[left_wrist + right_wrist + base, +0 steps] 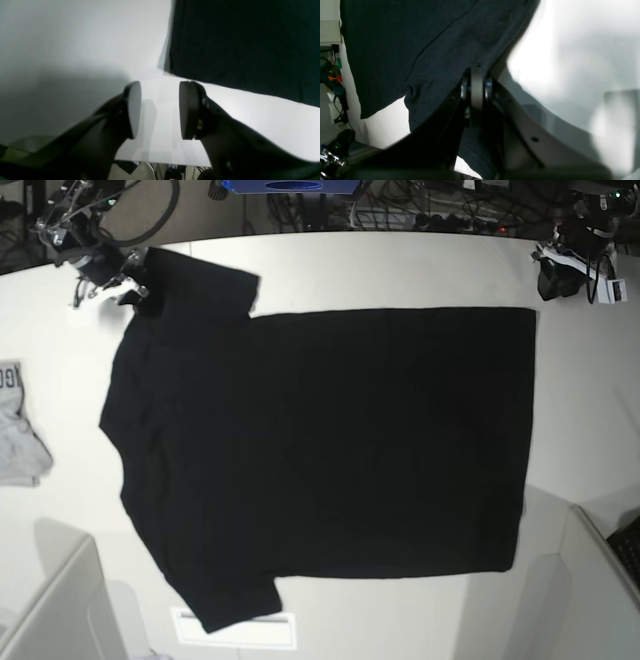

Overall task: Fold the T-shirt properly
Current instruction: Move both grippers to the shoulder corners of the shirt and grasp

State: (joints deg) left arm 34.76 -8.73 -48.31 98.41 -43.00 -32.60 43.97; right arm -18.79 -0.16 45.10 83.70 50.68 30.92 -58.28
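Note:
The black T-shirt (320,440) lies spread flat on the white table (580,410), collar side toward the left of the base view and hem toward the right. My right gripper (128,280) is at the far left sleeve. In the right wrist view its fingertips (477,87) are shut on the T-shirt (420,50), with a fold of dark cloth pinched at the edge. My left gripper (161,110) hovers over bare table, open, with nothing between its pads. The T-shirt's corner (237,42) lies just beyond it. In the base view the left gripper (565,270) sits near the far hem corner.
A small light-grey garment (20,430) lies at the table's left edge. Cables and equipment (400,205) run along the back. A white label (235,628) is on the table at the front, under the near sleeve. Grey panels stand at the lower left corner (55,610) and lower right corner (600,590).

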